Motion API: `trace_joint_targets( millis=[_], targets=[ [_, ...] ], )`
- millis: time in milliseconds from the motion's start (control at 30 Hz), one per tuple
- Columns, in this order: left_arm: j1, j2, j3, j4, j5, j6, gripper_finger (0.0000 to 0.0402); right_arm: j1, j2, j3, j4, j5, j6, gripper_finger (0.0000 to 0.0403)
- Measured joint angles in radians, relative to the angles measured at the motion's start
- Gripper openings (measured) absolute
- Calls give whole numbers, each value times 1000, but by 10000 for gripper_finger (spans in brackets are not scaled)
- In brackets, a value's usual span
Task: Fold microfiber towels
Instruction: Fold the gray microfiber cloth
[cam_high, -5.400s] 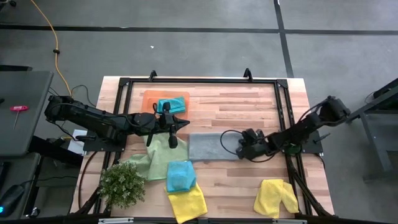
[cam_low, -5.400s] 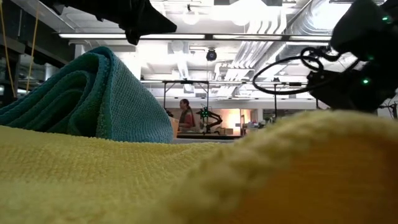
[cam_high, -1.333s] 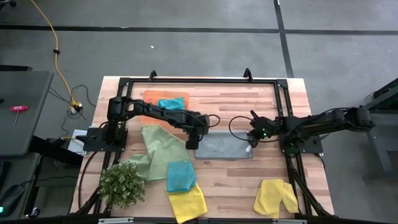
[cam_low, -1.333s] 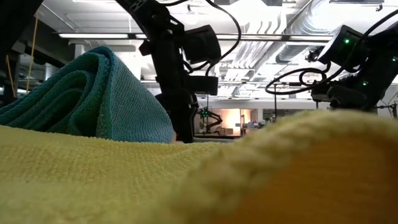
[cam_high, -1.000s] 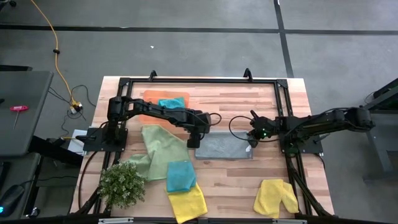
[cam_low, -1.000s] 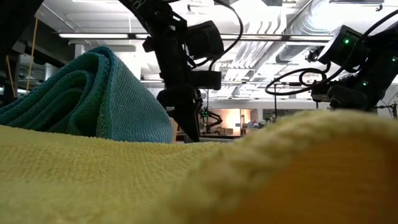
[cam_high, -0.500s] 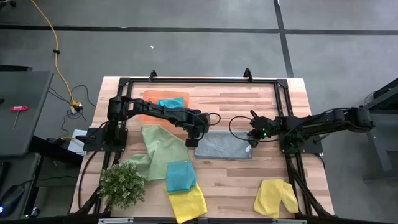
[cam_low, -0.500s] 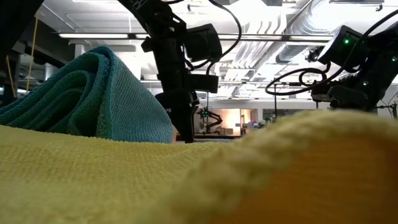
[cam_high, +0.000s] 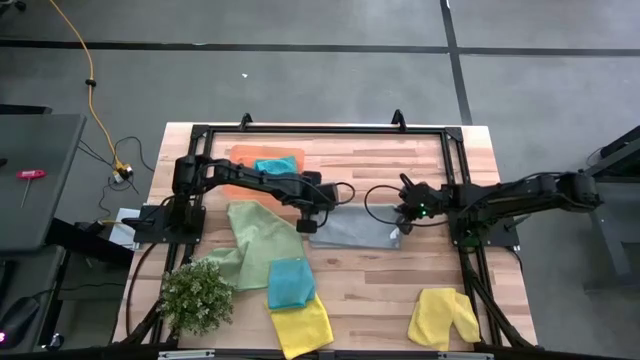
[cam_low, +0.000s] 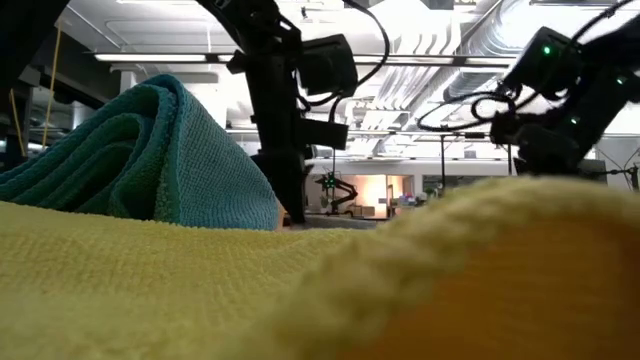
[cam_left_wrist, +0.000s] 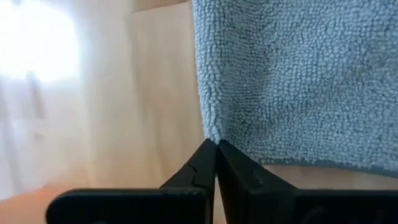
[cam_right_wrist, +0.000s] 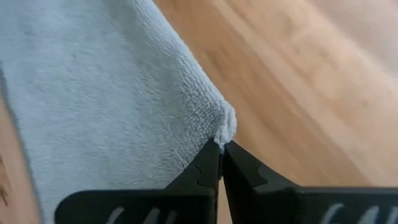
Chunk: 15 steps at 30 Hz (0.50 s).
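Left gripper (cam_high: 309, 226) pinched tight on left corner of grey towel (cam_high: 352, 228), mid-table. Towel stretches rightward between both tools, flat on wood table (cam_high: 400, 290). Right gripper (cam_high: 398, 232) clamped on towel's right corner; fingertips (cam_right_wrist: 219, 163) meet at cloth edge, corner bunched at tips.

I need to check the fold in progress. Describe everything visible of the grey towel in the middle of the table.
The grey microfiber towel is a soft, nubby cloth lying as a flat rectangular band on the wooden table, between the two arms and apart from the other cloths. The left pincer is shut on one corner of it and the right pincer is shut on a corner at the opposite end. In the wrist views its pile looks looped and its edges rounded and thick.
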Motion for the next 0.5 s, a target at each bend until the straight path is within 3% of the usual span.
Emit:
trace_joint_targets(
  millis=[267, 500],
  targets=[
    [-37, -53, 22, -17, -120, 6, 1, 94, 0, 125, -154, 154, -41, 0],
    [-78, -156, 22, -6, -190, -8, 0, 220, 0, 151, -201, 258, 12, 0]
  ],
)
